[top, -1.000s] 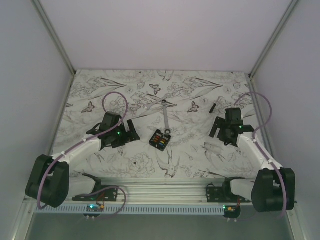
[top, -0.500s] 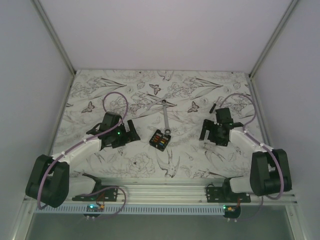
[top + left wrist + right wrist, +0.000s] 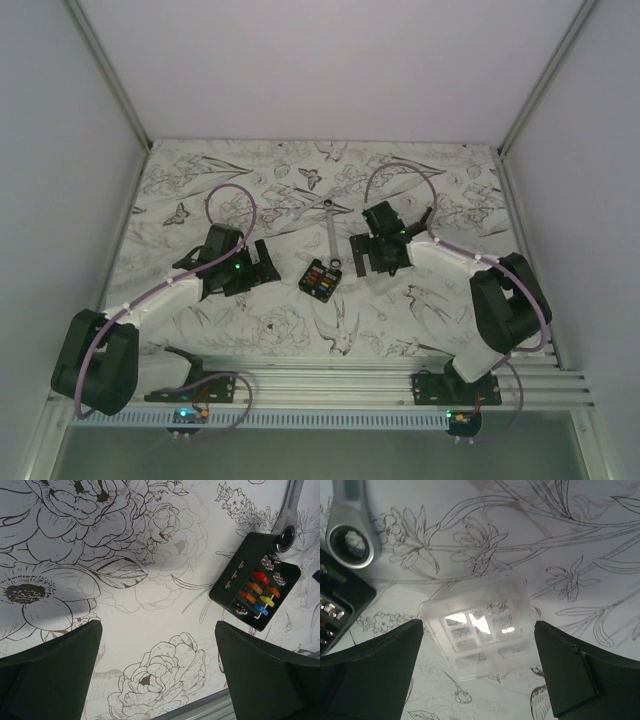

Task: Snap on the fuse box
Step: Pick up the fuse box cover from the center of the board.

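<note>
My left jaws hang spread wide above the table (image 3: 180, 215), holding nothing, just as they did a second ago. To their right, near the table's middle, lies the fuse box (image 3: 320, 279), uncovered, its coloured fuses showing. The ring end of the silver wrench (image 3: 331, 232) sits at its far corner. Just beside the box lies a clear plastic cover (image 3: 479, 626). My right arm has swung in from the right edge, and my right jaws, spread and empty, now straddle that cover from above. I judge the cover is ready to be grasped and then snapped onto the box.
</note>
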Motion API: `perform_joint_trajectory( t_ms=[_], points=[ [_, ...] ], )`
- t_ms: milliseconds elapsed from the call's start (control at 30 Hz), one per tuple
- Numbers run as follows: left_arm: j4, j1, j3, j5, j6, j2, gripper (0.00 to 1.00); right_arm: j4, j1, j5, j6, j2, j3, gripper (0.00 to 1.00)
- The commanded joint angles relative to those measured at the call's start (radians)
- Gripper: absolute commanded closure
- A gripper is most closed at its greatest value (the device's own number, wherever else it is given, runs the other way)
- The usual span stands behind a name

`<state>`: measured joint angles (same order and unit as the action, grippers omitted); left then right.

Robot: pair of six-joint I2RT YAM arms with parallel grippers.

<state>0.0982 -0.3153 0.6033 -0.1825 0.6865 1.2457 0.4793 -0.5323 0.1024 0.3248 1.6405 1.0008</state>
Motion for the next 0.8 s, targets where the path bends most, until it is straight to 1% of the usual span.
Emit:
perform_joint_trajectory(
  t_ms=[0, 133, 167, 200, 233, 367, 500, 600, 767],
  points=[
    [0.004, -0.008, 0.010, -0.004, -0.014, -0.001, 0.00, 0.067, -0.057, 0.135, -0.006, -0.084, 0.012, 0.00],
    [0.004, -0.007, 0.013, -0.003, -0.011, 0.010, 0.00, 0.082, -0.084, -0.007, 0.002, -0.181, -0.023, 0.00],
    [0.004, -0.007, 0.013, -0.003, -0.011, 0.013, 0.00, 0.082, -0.089, -0.070, 0.000, -0.188, -0.032, 0.00],
    [0.004, -0.007, 0.015, -0.003, -0.011, 0.015, 0.00, 0.080, -0.096, -0.167, 0.000, -0.188, -0.041, 0.00],
    [0.004, -0.007, 0.016, -0.005, -0.010, 0.015, 0.00, 0.079, -0.107, -0.222, 0.002, -0.183, -0.050, 0.00],
    [0.003, -0.008, 0.016, -0.005, -0.010, 0.015, 0.00, 0.066, -0.152, -0.330, 0.010, -0.156, -0.083, 0.00],
    [0.004, -0.008, 0.016, -0.004, -0.010, 0.015, 0.00, 0.047, -0.160, -0.426, 0.003, -0.136, -0.113, 0.00],
    [0.004, -0.007, 0.018, -0.006, -0.010, 0.015, 0.00, 0.060, -0.162, -0.426, -0.009, -0.115, -0.120, 0.00],
    [0.004, -0.008, 0.018, -0.004, -0.009, 0.015, 0.00, 0.098, -0.132, -0.231, -0.006, -0.082, -0.110, 0.00]
  ],
)
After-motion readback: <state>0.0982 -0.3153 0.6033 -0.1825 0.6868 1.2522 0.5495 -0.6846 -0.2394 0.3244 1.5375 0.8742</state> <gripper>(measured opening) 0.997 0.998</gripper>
